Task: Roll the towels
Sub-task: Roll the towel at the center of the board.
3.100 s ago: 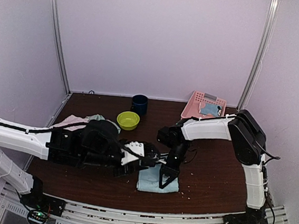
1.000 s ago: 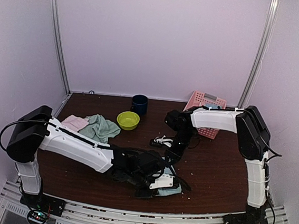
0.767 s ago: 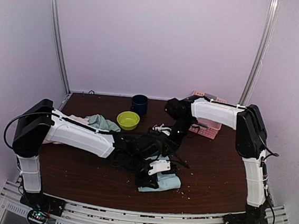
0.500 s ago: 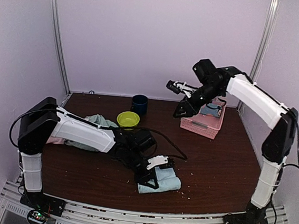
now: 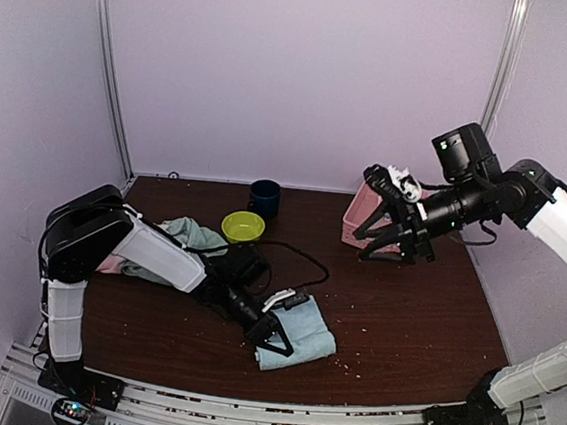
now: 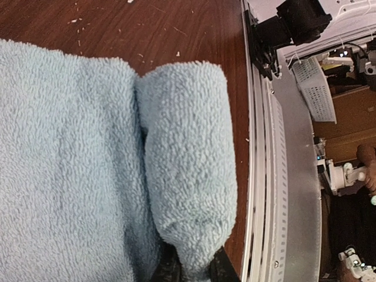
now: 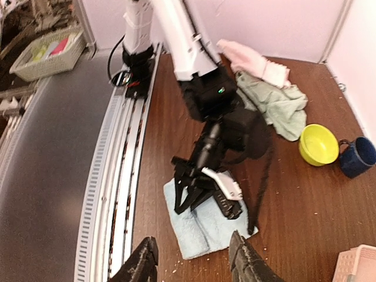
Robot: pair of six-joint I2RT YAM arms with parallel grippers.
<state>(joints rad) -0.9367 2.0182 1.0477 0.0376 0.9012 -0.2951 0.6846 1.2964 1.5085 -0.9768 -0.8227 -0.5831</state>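
A pale blue towel (image 5: 302, 337) lies near the table's front edge, with one side rolled into a thick tube (image 6: 185, 176). My left gripper (image 5: 273, 337) reaches low across the table and is shut on the end of that rolled part; its fingertips (image 6: 167, 271) pinch the terry. In the right wrist view the same gripper (image 7: 184, 205) lies over the towel (image 7: 202, 232). My right gripper (image 5: 383, 247) hangs high in the air by the pink basket, open and empty. A mint green towel (image 5: 189, 236) and a pink towel (image 7: 249, 59) lie crumpled at the left.
A lime-green bowl (image 5: 243, 228) and a dark blue mug (image 5: 264, 198) stand at the back middle. The pink lattice basket (image 5: 361, 212) sits at the back right, partly behind my right arm. A black cable (image 5: 304, 260) loops over the table. Metal rails (image 6: 264, 194) run just past the towel.
My right arm has lifted off the table and swung up to the right by the basket, its jaws opening. The left gripper has closed on the towel's rolled edge, shifted slightly left.
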